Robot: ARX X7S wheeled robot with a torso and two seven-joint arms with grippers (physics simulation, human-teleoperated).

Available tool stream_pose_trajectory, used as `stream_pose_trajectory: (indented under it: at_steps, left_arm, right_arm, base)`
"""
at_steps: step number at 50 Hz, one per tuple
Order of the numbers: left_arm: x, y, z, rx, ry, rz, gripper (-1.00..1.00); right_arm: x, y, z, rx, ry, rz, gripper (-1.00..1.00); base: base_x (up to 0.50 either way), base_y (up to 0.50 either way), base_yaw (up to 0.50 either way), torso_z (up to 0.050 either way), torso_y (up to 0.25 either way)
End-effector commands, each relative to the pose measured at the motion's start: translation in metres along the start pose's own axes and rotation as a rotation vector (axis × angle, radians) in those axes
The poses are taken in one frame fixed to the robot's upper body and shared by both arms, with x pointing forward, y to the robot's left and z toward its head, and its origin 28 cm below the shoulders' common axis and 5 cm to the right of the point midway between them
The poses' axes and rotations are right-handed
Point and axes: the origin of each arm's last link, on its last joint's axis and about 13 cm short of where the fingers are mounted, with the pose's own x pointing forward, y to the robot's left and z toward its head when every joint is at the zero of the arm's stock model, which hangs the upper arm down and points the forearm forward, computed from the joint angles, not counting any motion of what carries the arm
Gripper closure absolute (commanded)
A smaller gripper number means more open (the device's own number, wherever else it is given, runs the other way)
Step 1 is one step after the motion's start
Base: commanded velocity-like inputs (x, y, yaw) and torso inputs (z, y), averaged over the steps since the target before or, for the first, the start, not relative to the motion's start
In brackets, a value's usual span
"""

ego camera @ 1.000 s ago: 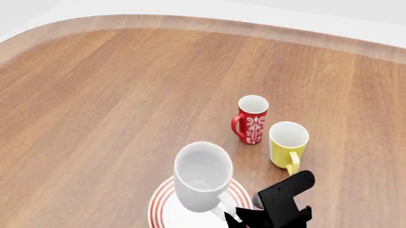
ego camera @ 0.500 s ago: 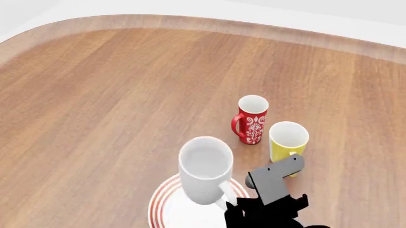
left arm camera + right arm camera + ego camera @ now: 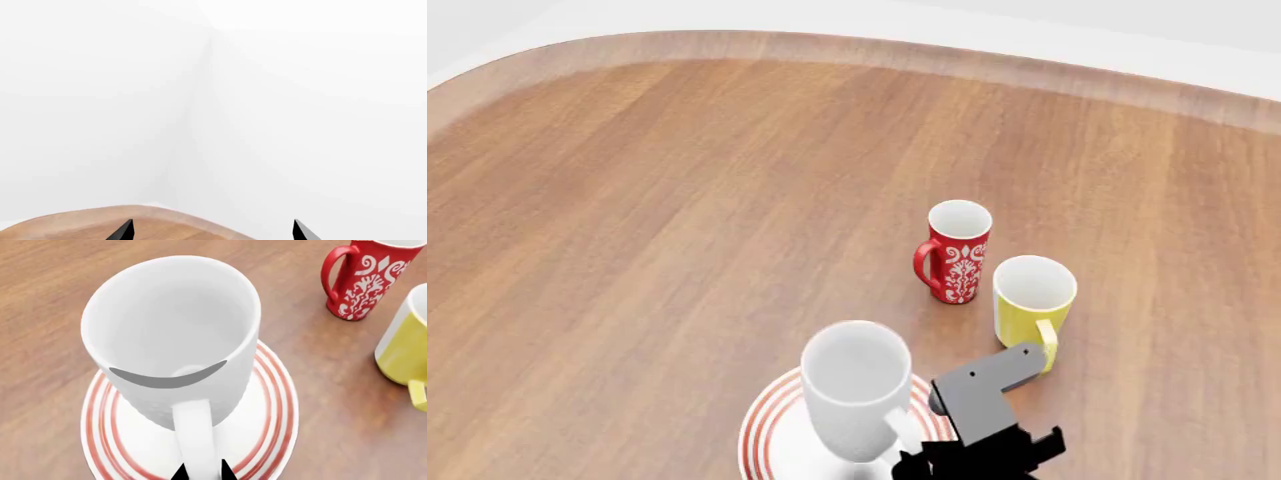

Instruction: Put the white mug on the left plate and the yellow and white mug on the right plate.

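Right wrist view | right gripper [image 3: 200, 473] fingers pinch big white ceramic mug's [image 3: 175, 335] handle | mug lowered upright onto red-ringed round plate [image 3: 273, 415] | release next; left gripper [image 3: 210, 231] fingers spread, empty

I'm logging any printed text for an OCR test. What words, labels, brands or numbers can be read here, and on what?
None: no readable text in any view.
The red mug bears only a white floral pattern, no letters.
The white mug, yellow and white mug and ringed plate carry no writing.
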Motion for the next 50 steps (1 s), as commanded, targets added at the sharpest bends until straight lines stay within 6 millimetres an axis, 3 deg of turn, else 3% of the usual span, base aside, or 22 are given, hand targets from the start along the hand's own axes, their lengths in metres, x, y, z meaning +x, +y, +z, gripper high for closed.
stream_pose_trajectory:
  at_steps: [1,14,15,22,33,41,44,50]
  left_arm:
    - [-0.001,0.001,0.003,-0.005,-0.008,0.004,-1.0]
    - [-0.001,0.0,0.004,-0.006,-0.01,0.001,-1.0]
    - [-0.001,0.0,0.004,-0.006,-0.01,0.001,-1.0]
    - [-0.001,0.0,0.003,-0.005,-0.008,0.0,-1.0]
    - [-0.001,-0.001,0.002,-0.009,-0.001,-0.004,-1.0]
    - [0.002,-0.003,0.0,-0.011,0.002,-0.017,-1.0]
    - [0.003,-0.004,-0.001,-0.012,0.003,-0.022,-1.0]
    - [0.005,-0.005,-0.001,-0.014,0.001,-0.023,-1.0]
  right_arm:
    - [0.005,0.002,-0.002,-0.004,0.015,0.006,1.0]
    - [0.007,0.002,-0.001,-0.003,0.004,0.002,1.0]
    - [0.007,0.003,-0.001,-0.005,-0.001,0.009,-1.0]
    - [0.0,0.002,-0.001,0.015,-0.041,0.009,-1.0]
    - [-0.067,0.006,-0.027,0.055,-0.13,-0.01,-1.0]
    - [-0.108,0.008,-0.014,0.061,-0.244,-0.061,-1.0]
    - [-0.125,0.01,0.002,0.034,-0.396,-0.096,-1.0]
    - [-0.127,0.01,0.014,0.017,-0.539,-0.137,-1.0]
  base:
    - [0.0,0.0,0.0,0.0,0.01]
    - [0.0,0.0,0.0,0.0,0.0]
    - [0.0,0.0,0.0,0.0,0.0]
    - [0.0,0.0,0.0,0.0,0.0]
    - [0.0,0.0,0.0,0.0,0.0]
    - [0.0,0.0,0.0,0.0,0.0]
    - [0.0,0.0,0.0,0.0,0.0]
    - [0.0,0.0,0.0,0.0,0.0]
